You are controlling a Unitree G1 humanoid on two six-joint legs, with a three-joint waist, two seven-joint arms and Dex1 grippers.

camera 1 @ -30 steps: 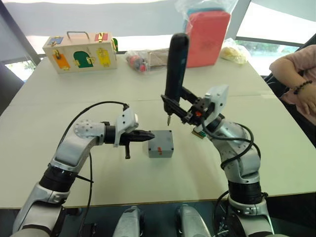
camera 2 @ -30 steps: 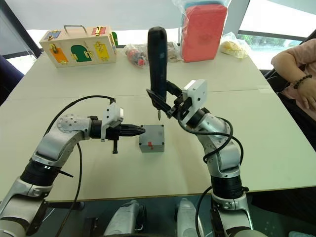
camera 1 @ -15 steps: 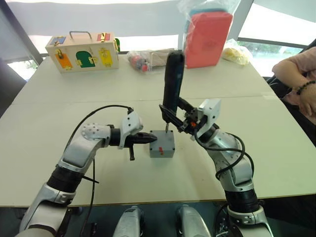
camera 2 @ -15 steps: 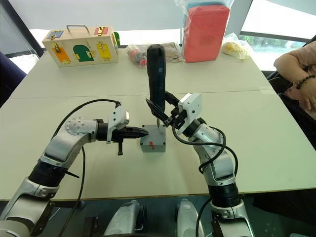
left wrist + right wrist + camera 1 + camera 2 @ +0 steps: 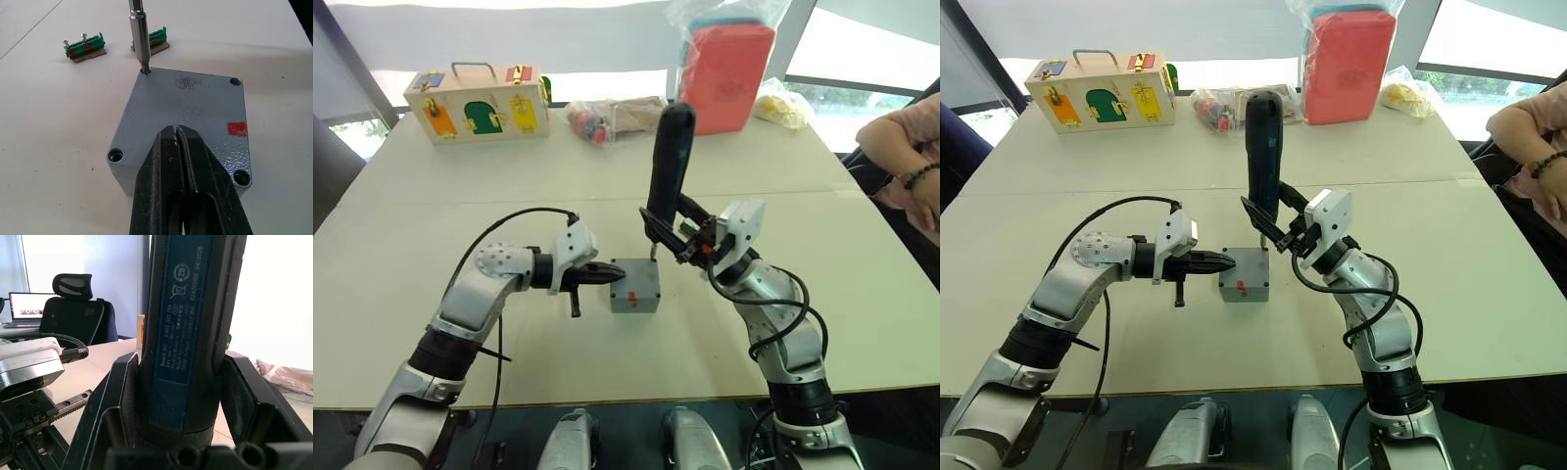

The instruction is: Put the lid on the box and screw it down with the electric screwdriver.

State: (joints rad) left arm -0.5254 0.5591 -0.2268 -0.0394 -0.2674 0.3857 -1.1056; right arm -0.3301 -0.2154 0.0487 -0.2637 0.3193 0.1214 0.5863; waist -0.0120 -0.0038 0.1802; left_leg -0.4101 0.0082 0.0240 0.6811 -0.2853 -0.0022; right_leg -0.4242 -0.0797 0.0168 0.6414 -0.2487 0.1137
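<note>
Head cams: lid (image 5: pixel 634 278) is sitting on the box (image 5: pixel 635 300), mid-table (image 5: pixel 862 294), dead centre in front of me. My right gripper (image 5: pixel 677 235) is clamped round the electric screwdriver (image 5: pixel 666 166), which stands nearly upright with the bit down at the lid's far right corner. My left gripper (image 5: pixel 609 276) has its fingers pinched together, tips right at the box's left side. Wooden latch box (image 5: pixel 477 101) and a red bag (image 5: pixel 723 73) are way off at the far edge.
Left wrist cam: fingertips (image 5: pixel 176 147) closed with nothing between them, over the lid's near edge. Screwdriver bit (image 5: pixel 140 36) sits in a corner screw hole. Two green terminal blocks (image 5: pixel 84 46) lie just beyond the box.
Right wrist cam: both fingers (image 5: pixel 122 396) squeezed against the screwdriver body, one each side.
</note>
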